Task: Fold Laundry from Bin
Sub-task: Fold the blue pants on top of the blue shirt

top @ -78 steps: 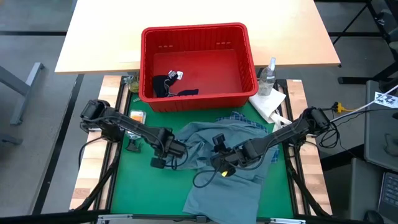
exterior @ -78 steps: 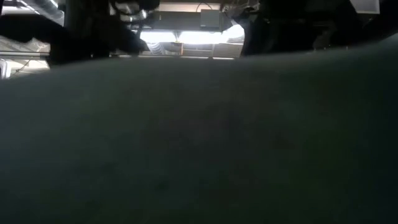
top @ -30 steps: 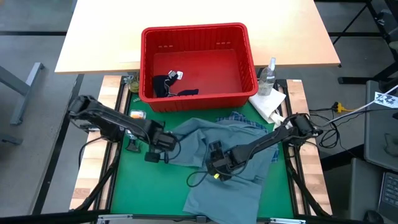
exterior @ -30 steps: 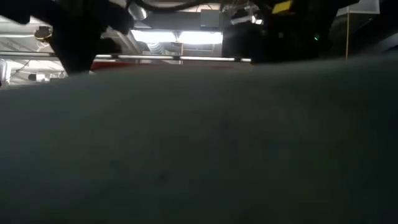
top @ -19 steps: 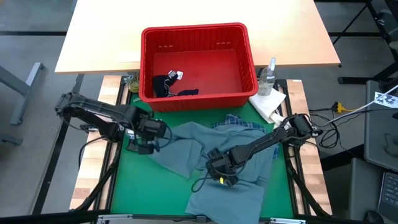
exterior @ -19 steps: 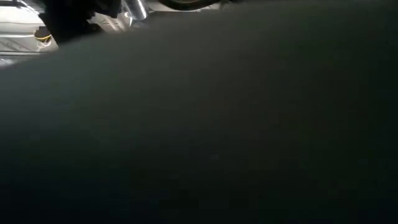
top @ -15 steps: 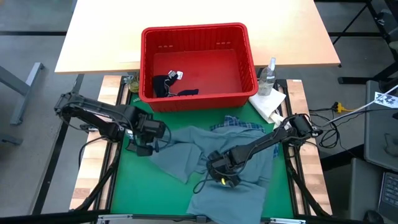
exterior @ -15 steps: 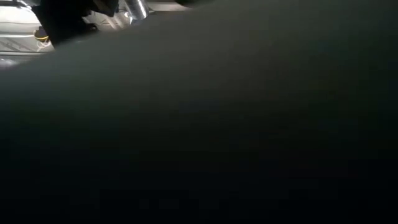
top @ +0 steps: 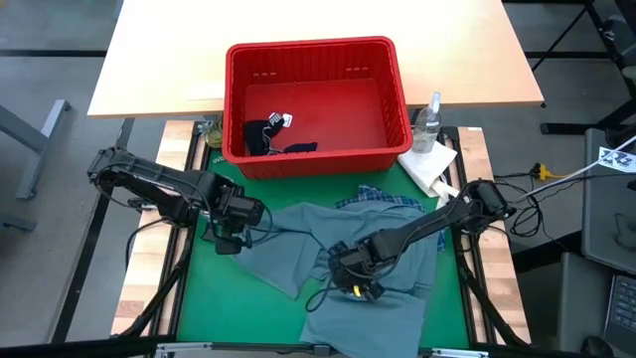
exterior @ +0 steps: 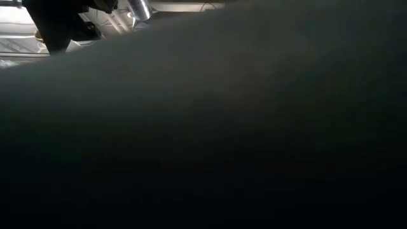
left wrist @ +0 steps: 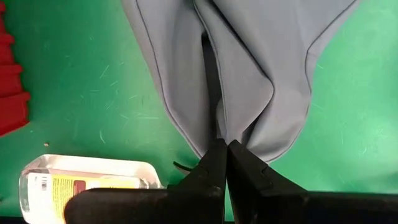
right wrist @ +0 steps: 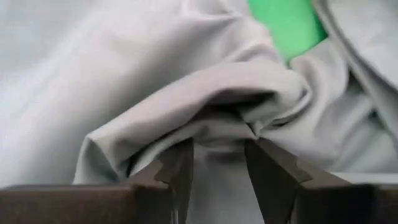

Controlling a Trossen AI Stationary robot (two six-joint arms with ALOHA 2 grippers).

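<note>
A large grey-blue garment [top: 298, 234] lies spread on the green mat [top: 214, 298], over a blue-white plaid shirt [top: 383, 196] whose far edge shows. My left gripper [top: 231, 237] is shut on the garment's left end. My right gripper [top: 350, 270] is partly open at a bunched fold near its middle. The red bin [top: 313, 48] stands behind the mat with a dark navy garment [top: 268, 137] on its floor. In the low view grey cloth [exterior: 222, 127] fills almost everything. My left gripper pinches a gathered edge of the grey-blue garment [left wrist: 230, 134] between its two fingers from above, pointing down. The cloth fans out from the fingertips [left wrist: 214, 163] in several folds and runs down onto the mat. My right gripper has a raised fold of the garment [right wrist: 217, 127] between its two fingers [right wrist: 177, 168], coming slanting down from the table's right. Several layers are bunched there, lifted a little, while the rest lies on the mat.
A clear bottle with a yellow label [left wrist: 81, 180] lies on the mat just left of my left gripper. A clear spray bottle [top: 429, 119] and a white paper towel [top: 429, 164] sit at the mat's far right corner. A light wooden tabletop [top: 159, 60] lies beyond.
My left gripper has gone up and toward the table's left edge, shut on the garment, drawing its left part out over the mat. My right gripper has risen and rolled with its bunched fold. In the low view the cloth has risen and covers nearly the whole picture.
</note>
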